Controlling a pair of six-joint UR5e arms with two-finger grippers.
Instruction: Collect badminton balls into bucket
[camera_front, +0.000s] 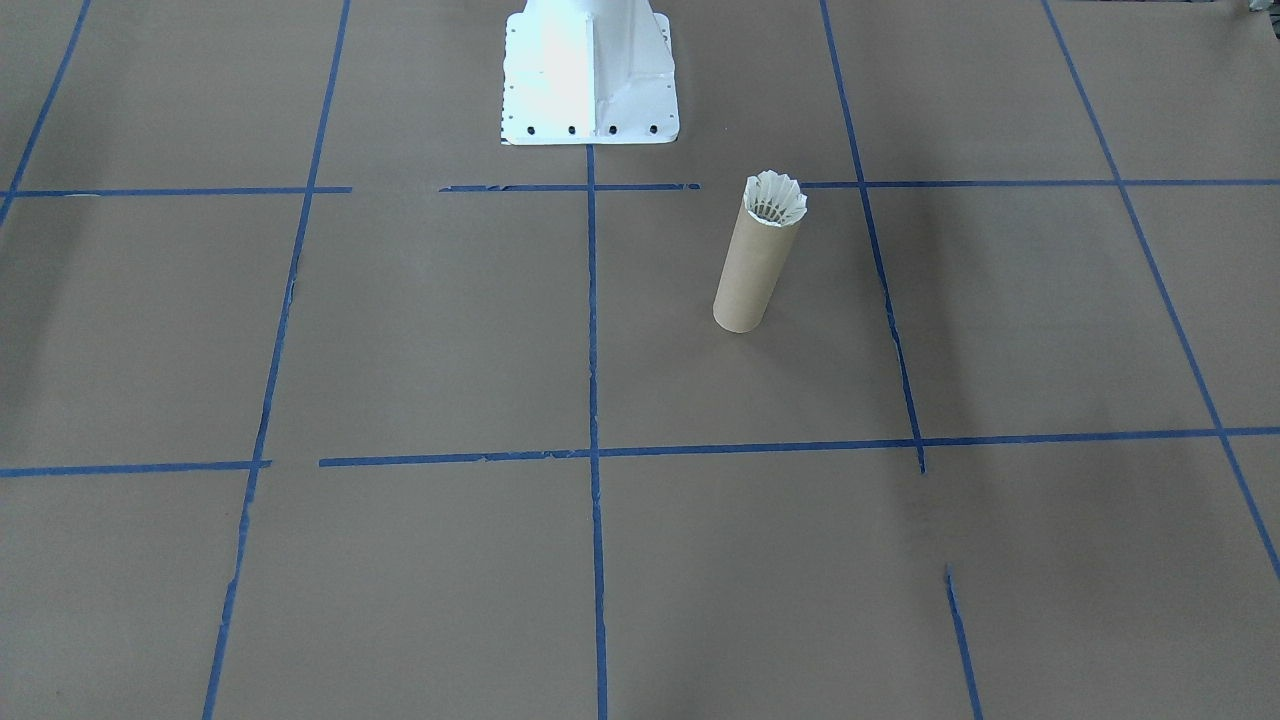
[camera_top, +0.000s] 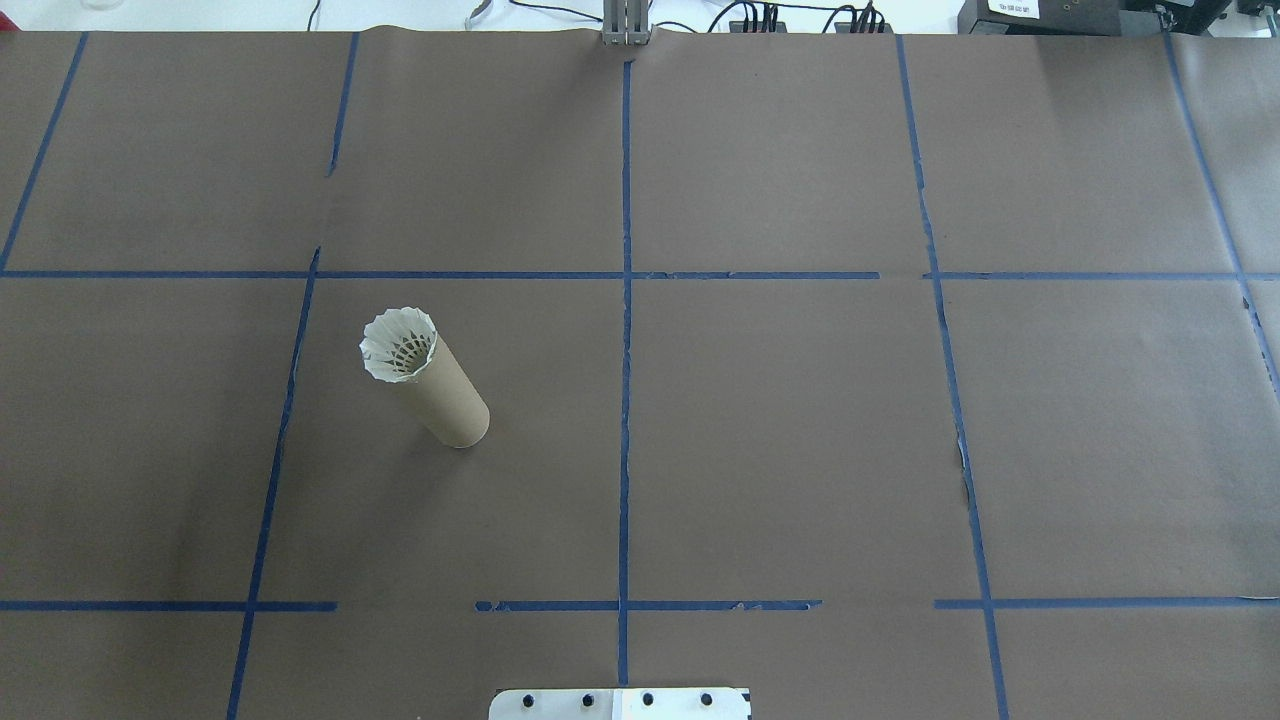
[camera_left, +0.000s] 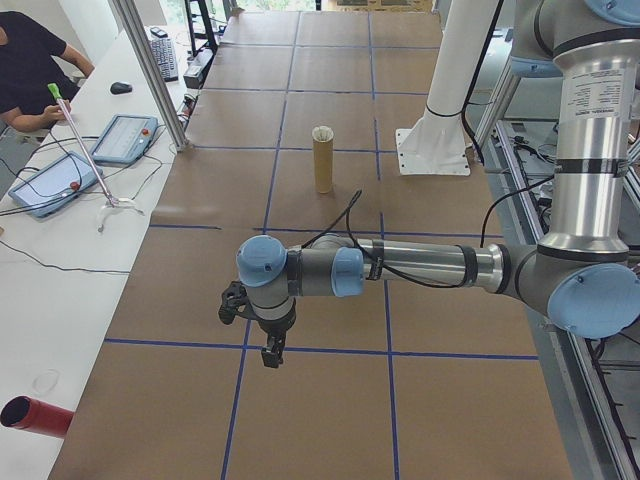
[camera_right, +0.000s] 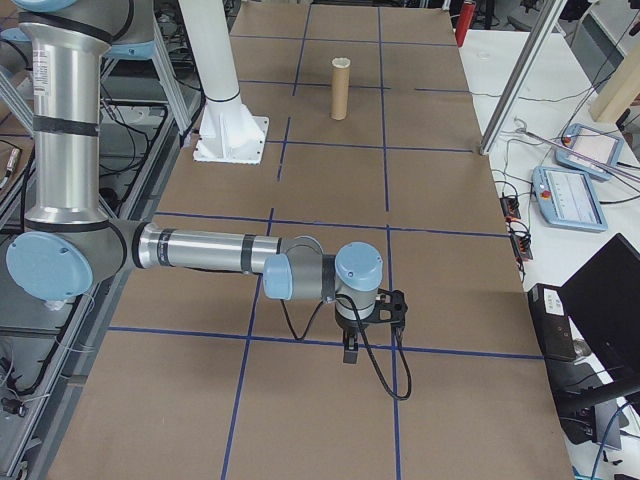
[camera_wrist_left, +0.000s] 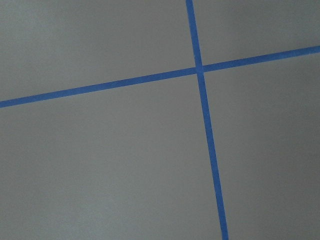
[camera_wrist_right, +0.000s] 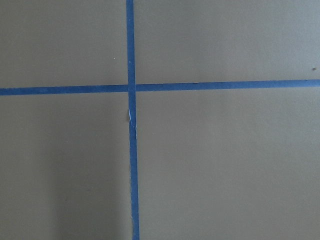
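Cardboard bucket (camera_top: 445, 390) stands upright on the brown paper table (camera_top: 800, 450), the white shuttlecock (camera_top: 398, 345) seated in its mouth, feathers up. Seen from overhead, it sits at about nine o'clock from the table's centre. Both grippers (camera_left: 258, 325) (camera_right: 365, 325) hang well apart from it, at opposite table ends; I cannot tell their jaw state.

The shuttlecock (camera_top: 398, 343) sits (feathers up) in the upright cardboard tube's (camera_top: 448, 396) mouth.
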